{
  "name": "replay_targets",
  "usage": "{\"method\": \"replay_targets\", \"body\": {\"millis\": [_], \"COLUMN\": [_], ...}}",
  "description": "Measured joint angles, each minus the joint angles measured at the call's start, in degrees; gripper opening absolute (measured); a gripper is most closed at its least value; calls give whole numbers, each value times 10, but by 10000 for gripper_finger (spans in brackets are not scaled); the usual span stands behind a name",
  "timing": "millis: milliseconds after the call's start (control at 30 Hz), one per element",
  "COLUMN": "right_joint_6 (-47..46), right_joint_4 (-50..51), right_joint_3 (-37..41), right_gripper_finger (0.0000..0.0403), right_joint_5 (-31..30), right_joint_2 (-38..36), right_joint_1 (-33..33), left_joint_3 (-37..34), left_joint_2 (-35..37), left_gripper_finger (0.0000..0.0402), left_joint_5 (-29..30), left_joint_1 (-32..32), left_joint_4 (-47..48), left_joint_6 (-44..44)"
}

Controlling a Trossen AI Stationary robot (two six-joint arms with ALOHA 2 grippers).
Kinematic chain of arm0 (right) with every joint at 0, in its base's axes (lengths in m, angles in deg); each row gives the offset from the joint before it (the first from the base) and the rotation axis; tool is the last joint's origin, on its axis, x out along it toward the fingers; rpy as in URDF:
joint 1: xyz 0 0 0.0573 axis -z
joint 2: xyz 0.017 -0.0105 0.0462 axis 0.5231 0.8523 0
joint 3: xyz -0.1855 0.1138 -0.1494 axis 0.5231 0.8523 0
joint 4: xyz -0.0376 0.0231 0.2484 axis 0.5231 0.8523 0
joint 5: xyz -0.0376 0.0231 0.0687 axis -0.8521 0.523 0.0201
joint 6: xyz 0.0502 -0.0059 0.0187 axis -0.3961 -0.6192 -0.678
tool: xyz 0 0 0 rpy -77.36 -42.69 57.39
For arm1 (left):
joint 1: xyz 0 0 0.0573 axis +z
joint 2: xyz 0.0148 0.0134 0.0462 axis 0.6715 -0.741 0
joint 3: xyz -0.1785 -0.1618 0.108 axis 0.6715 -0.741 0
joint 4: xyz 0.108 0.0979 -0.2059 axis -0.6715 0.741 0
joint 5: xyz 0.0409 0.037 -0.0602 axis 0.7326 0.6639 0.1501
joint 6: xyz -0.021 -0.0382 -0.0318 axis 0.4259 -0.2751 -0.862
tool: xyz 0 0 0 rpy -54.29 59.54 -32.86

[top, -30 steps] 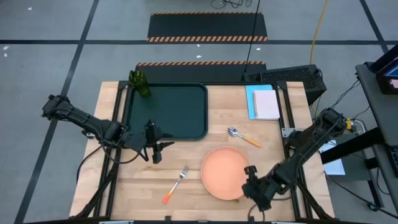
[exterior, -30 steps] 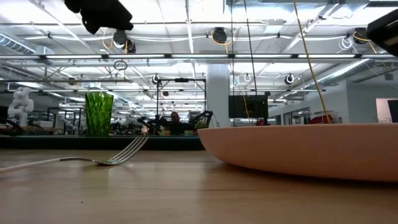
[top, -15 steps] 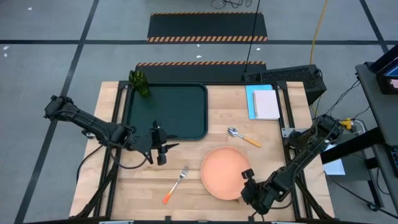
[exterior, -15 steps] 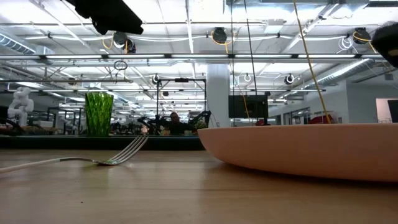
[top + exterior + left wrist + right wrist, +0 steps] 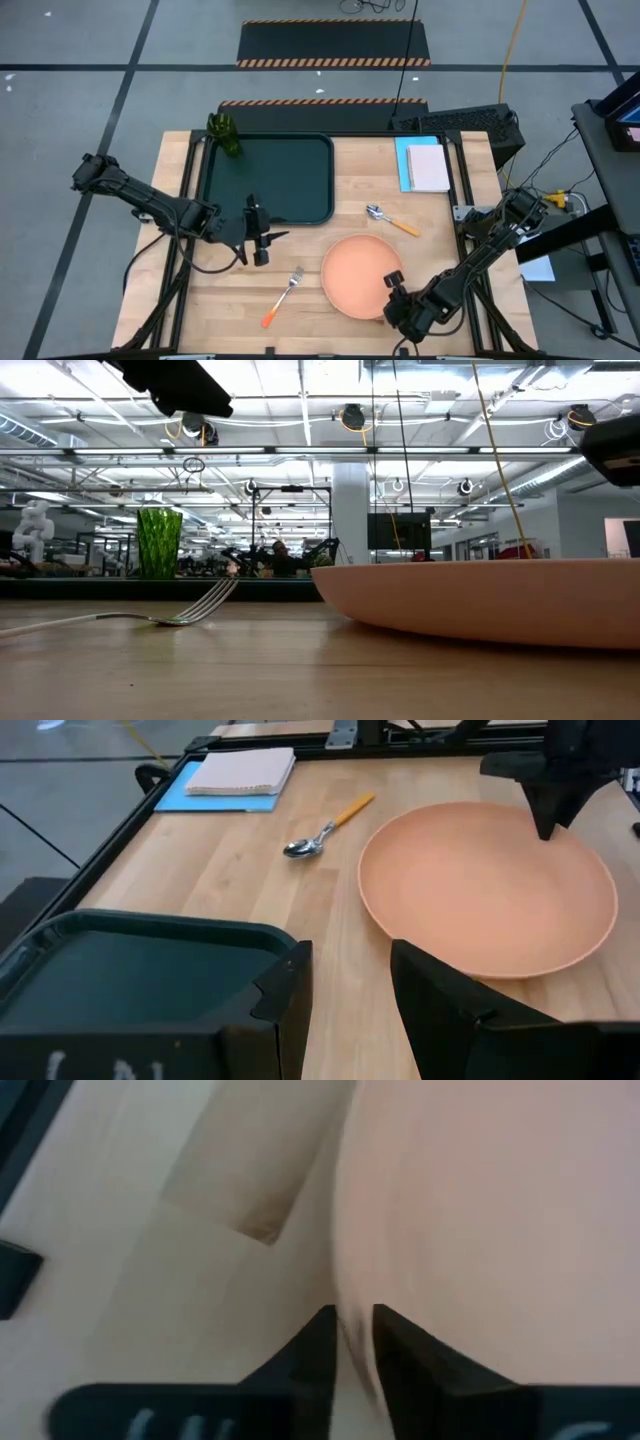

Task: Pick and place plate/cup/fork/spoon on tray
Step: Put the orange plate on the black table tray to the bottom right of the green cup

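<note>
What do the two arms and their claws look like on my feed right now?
Both arms are dark, jointed and slim, with black cables along them. The left claw and right claw each have two black angular fingers with stepped inner edges. The left wrist housing bears faint white lettering.

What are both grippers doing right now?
Left gripper: open, empty, near the tray.
Right gripper: shut on the plate rim.

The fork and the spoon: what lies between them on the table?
In the high view, the plate's left part lies between the fork and spoon.
</note>
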Motion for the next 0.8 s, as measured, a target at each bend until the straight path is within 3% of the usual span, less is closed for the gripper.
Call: {"method": "replay_targets", "body": {"millis": [100,367,467,700,800], "right_joint_6": [6,5,21,142,216], "right_joint_4": [-4,-5,-5,-48,-68], "right_joint_3": [0,0,0,0,0], "right_gripper_finger": [9,3,2,1,1], "right_joint_5": [12,40,15,-108,-118], "right_joint_2": [-1,-67,-112,-176,-184], "right_joint_1": [0,-5,-4,15,44], "left_joint_3": [0,0,0,0,0], "left_joint_2": [0,0,0,5,11], "left_gripper_finger": [140,140,140,140,140], "left_joint_5": [0,0,0,-5,-5], "left_joint_1": [0,2,6,5,5], "left_joint_4": [-8,-9,-9,-9,-13], "left_joint_6": [-3,11,15,1,-7]}}
